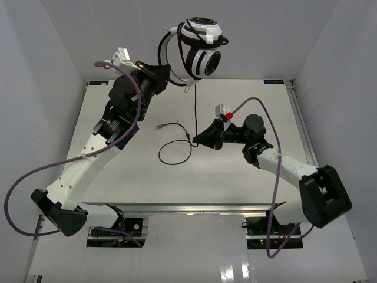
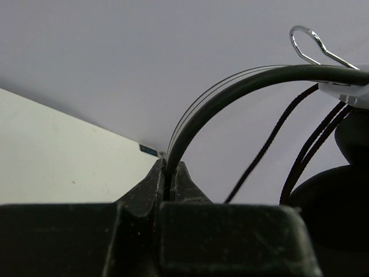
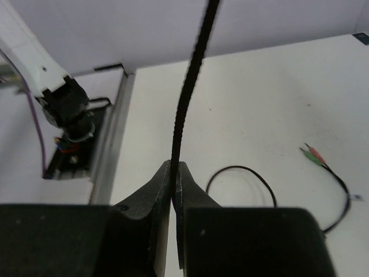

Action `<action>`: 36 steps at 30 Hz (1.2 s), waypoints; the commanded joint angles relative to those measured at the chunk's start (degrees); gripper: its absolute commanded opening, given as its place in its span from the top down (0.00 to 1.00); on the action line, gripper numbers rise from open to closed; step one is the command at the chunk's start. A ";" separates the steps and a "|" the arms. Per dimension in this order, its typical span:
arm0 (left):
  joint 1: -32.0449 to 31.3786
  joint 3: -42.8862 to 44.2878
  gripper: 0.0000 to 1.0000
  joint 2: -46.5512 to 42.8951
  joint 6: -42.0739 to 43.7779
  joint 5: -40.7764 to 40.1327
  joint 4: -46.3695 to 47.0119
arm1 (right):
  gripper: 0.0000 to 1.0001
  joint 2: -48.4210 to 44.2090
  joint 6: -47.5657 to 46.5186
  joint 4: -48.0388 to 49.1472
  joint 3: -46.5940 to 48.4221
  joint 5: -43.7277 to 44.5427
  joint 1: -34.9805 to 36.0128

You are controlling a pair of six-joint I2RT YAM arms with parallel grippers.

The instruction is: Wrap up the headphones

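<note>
The white headphones [image 1: 201,46] with black ear pads hang in the air above the table's far edge. My left gripper [image 1: 167,75] is shut on the black headband [image 2: 230,92], which curves up out of its tips [image 2: 171,173]. The thin black cable [image 1: 195,109] is wound a few turns around the ear cups and drops straight down to my right gripper [image 1: 195,139], which is shut on the cable [image 3: 190,75] well above the table's middle. Below it the cable makes a loop [image 1: 174,153] on the table and ends in a plug [image 1: 159,125], which also shows in the right wrist view [image 3: 312,154].
The white table [image 1: 247,177] is ringed by white walls, with a metal rail [image 1: 297,118] along its right edge. Purple arm cables [image 1: 23,194] hang off both arms near the front.
</note>
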 commanded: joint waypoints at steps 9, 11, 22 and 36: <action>6.10 -2.10 1.00 11.36 23.18 -23.19 9.04 | 0.92 -17.53 -53.22 -70.02 18.23 28.20 10.20; 6.44 -4.41 1.00 12.26 26.64 -23.11 11.79 | 0.92 -18.67 -55.78 -72.45 20.19 31.61 10.07; 6.59 -21.53 1.00 8.60 37.82 -12.97 16.13 | 0.92 -17.35 -64.11 -70.58 28.79 50.32 9.77; 6.06 -37.32 1.00 -8.30 55.07 25.49 16.18 | 0.91 -10.80 -60.52 -63.77 30.92 49.85 3.44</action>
